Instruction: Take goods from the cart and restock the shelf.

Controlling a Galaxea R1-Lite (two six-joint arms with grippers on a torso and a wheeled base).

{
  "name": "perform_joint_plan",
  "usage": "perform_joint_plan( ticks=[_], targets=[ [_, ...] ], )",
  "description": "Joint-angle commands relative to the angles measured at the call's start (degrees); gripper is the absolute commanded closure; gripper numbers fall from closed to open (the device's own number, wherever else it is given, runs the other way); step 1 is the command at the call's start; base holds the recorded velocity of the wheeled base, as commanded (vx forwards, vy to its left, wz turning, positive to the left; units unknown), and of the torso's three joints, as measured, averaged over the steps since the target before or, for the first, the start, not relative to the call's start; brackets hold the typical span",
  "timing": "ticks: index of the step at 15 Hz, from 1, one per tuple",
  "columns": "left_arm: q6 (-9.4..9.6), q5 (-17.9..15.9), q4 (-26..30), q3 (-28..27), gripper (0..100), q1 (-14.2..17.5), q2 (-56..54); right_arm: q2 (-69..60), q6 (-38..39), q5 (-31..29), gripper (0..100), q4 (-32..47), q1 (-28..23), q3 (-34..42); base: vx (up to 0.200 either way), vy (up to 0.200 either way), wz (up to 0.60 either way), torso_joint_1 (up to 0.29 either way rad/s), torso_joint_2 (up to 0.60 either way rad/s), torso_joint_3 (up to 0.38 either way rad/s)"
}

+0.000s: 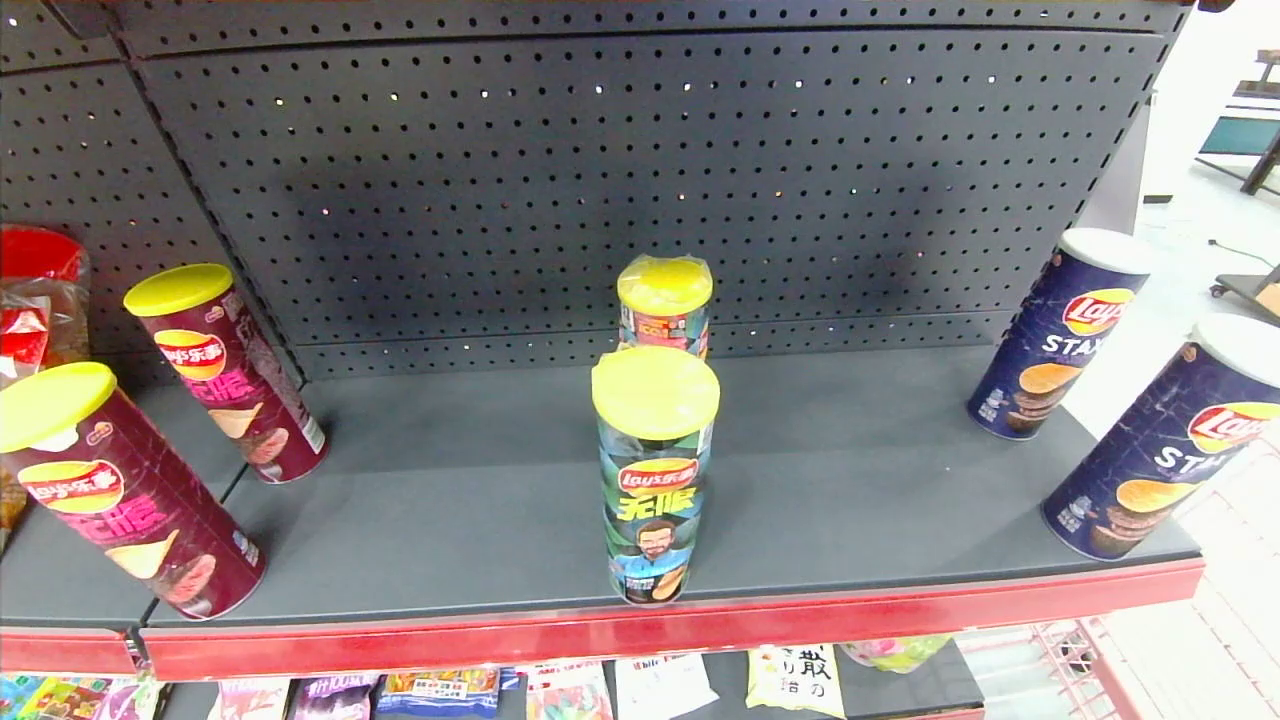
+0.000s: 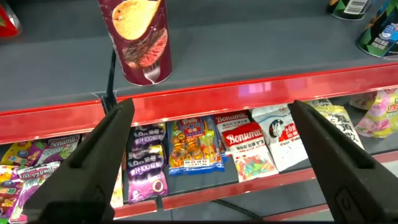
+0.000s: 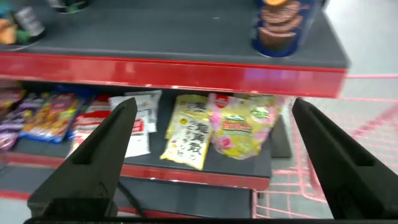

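Both the left gripper [image 2: 212, 104] and right gripper [image 3: 214, 102] gape wide and empty before the shelf [image 1: 800, 480], while the pink wire cart [image 1: 1095, 650] sits low to the right, nearer the right arm.

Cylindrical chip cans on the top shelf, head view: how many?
6. Two maroon cardboard cans, yellow-lidded, at left; two green cans mid-shelf, one behind the other; two navy white-lidded cans at right.

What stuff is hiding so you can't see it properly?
Head view: the back green can is half hidden behind the front green can.
Head view: the cart is cut off by the corner, so its goods are unseen.
Left wrist view: the maroon can loses its top at the edge.
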Motion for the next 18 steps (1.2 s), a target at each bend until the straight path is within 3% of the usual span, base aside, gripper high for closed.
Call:
perform_joint_plan(
  ticks=[1,3,5,18],
  targets=[
    [-0.05,0.02,-0.01,0.00,0,-0.02,0.24,0.37,0.82,-3.11,0,-0.04,0.16,0.00,0.000,0.000,0.00,0.000,0.00,0.000],
    [-0.05,0.02,-0.01,0.00,0,-0.02,0.24,0.63,0.65,-2.84,0,0.05,-0.72,0.00,0.000,0.000,0.00,0.000,0.00,0.000],
    [-0.05,0.02,-0.01,0.00,0,-0.02,0.33,0.20,0.38,-2.76,0,0.05,-4.85,0.00,0.000,0.000,0.00,0.000,0.00,0.000],
    [0.04,0.02,-0.01,0.00,0,-0.02,0.24,-5.17,0.38,-2.40,0,-0.04,-5.91,0.00,0.000,0.000,0.00,0.000,0.00,0.000]
  ],
)
